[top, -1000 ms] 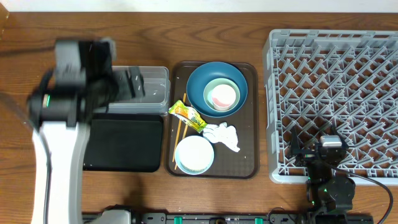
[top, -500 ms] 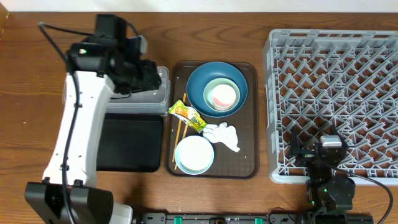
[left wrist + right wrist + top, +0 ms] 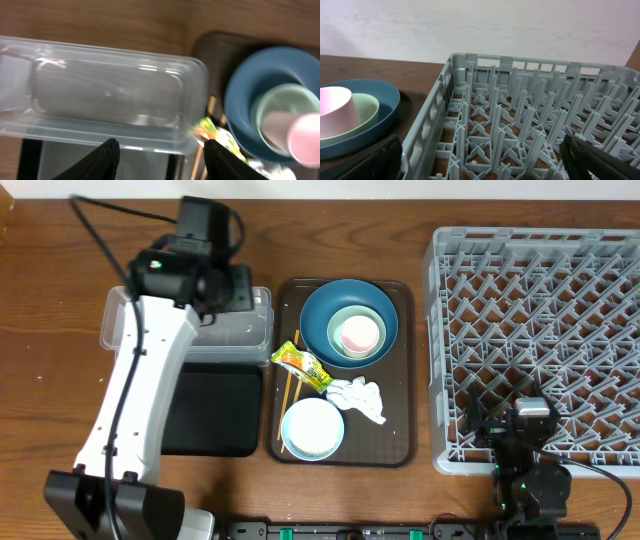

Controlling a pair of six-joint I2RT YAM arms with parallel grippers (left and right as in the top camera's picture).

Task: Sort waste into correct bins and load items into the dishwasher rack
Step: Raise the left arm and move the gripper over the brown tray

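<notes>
Jaws of the left gripper stand partly apart, empty, over the near rim of the clear tub, with the snack wrapper just beyond its corner; the right gripper gapes wide, empty, facing the dishwasher rack.

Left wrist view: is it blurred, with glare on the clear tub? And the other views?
Left wrist view: soft all over, white glare streaks on the clear tub. Right wrist view: the rack is sharp, the near fingers dark and blurred. Overhead view: sharp and evenly lit.
</notes>
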